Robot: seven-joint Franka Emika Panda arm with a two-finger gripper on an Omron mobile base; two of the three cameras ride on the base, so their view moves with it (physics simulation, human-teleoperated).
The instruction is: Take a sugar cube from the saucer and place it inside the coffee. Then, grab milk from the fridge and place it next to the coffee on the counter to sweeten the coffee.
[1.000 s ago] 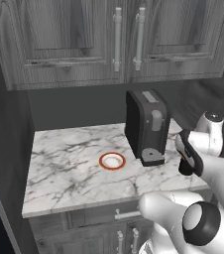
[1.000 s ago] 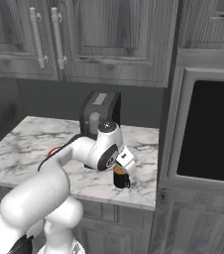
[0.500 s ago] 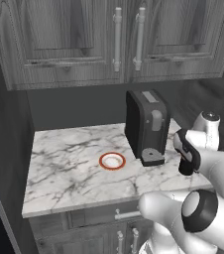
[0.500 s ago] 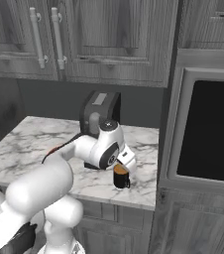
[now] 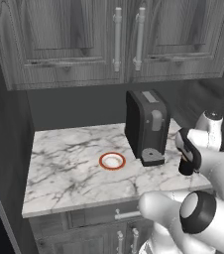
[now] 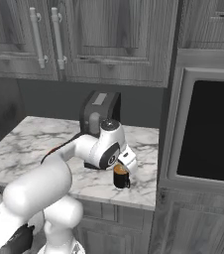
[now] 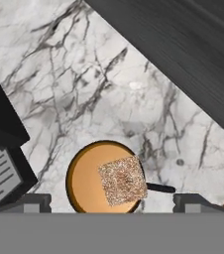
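Note:
The coffee (image 7: pixel 86 183) is a small black mug with an orange-brown top, standing on the counter (image 5: pixel 69 173) right of the coffee machine (image 5: pixel 146 126). The tan sugar cube (image 7: pixel 123 180) lies on the coffee's surface, touching neither finger. My gripper (image 7: pixel 113 202) hovers straight above the mug, open, its fingertips (image 7: pixel 34 201) wide apart on either side. From the base cameras the gripper (image 6: pixel 124 161) hangs just over the coffee (image 6: pixel 120 176), and the mug (image 5: pixel 186 168) shows under the hand. The saucer (image 5: pixel 112 160) lies left of the machine.
The tall black coffee machine (image 6: pixel 99 116) stands close behind and left of the mug. Grey wood-grain wall cabinets (image 5: pixel 119 39) hang over the counter. A dark built-in panel (image 6: pixel 213 131) bounds the counter on the right, near the mug. The counter's front edge (image 6: pixel 124 201) runs just past the mug.
The jaws have gone from shut to wide open above the mug, and the sugar cube now lies in the coffee. The arm shifted only slightly.

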